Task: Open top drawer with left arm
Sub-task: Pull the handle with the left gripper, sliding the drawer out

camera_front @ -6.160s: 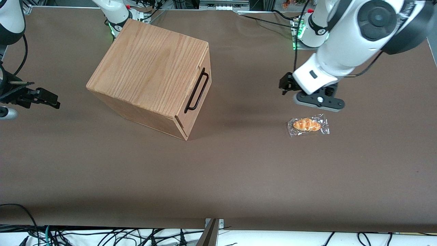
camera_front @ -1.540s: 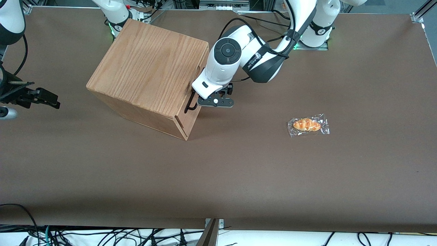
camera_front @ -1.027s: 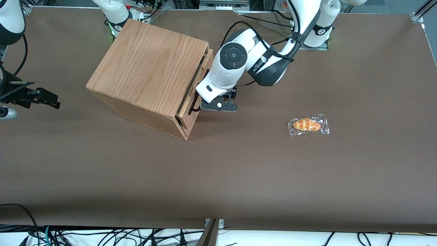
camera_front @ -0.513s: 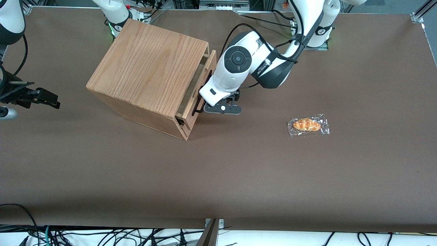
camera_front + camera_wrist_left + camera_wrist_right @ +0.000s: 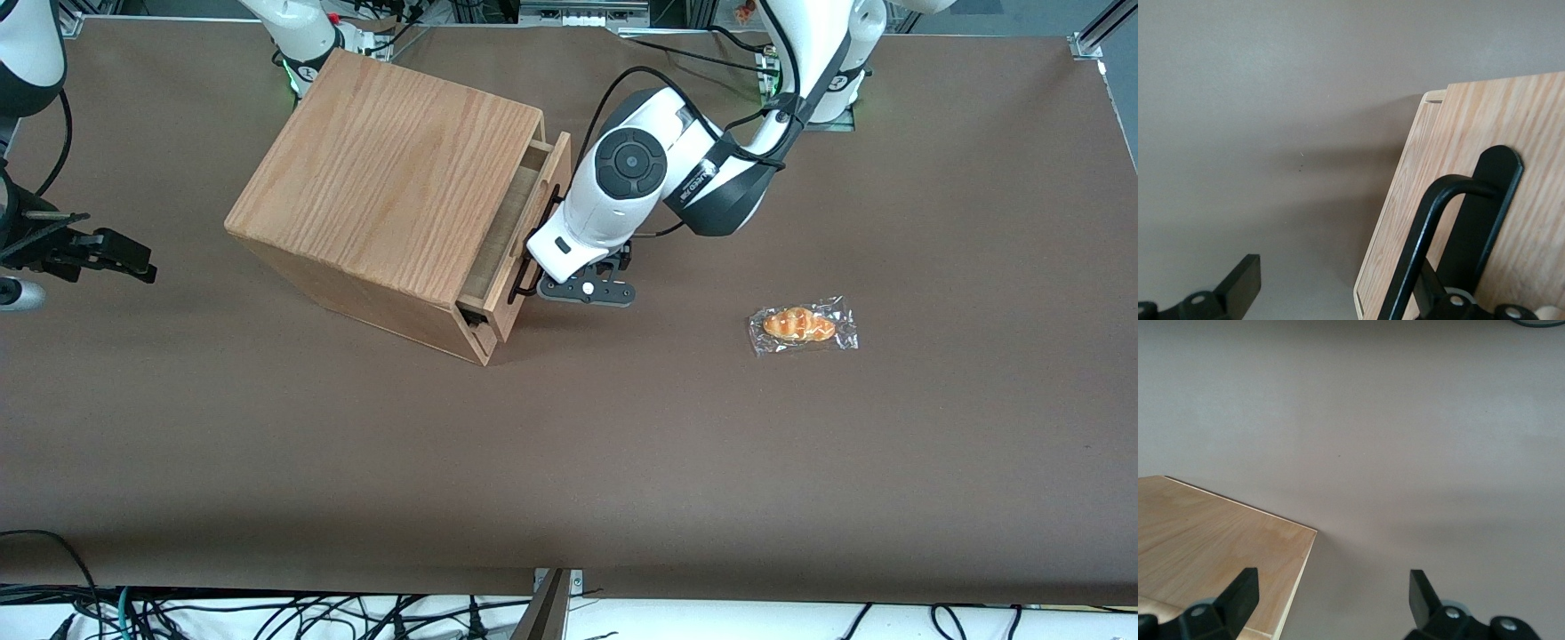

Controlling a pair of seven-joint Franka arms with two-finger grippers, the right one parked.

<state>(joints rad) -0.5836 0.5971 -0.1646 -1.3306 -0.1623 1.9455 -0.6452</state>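
Look at the cabinet (image 5: 391,187): it sits turned on the brown table (image 5: 622,444), toward the parked arm's end, with its front facing the working arm's end and angled a little toward the front camera. The top drawer (image 5: 526,233) sticks partway out of that front, just under the cabinet's top panel, so you see a strip of its pale inside between the panel and the drawer front. The drawer's long axis runs along the cabinet front, slanting from farther from the camera to nearer.

The black bar handle (image 5: 533,258) follows that same slant across the drawer front. In the wrist view, you see the handle (image 5: 1441,233) standing off the oak-grain drawer front (image 5: 1511,133), its end post fixed to the wood.

Your left arm (image 5: 658,169) reaches in from the working end, and its gripper (image 5: 544,277) sits right at the nearer part of the handle. In the wrist view one finger (image 5: 1238,290) stands clear over bare table while the other lies against the bar, so the jaws are spread wide, hooked around the handle rather than squeezing it.

A wrapped bread roll (image 5: 802,325) lies well apart, toward the working arm's end.
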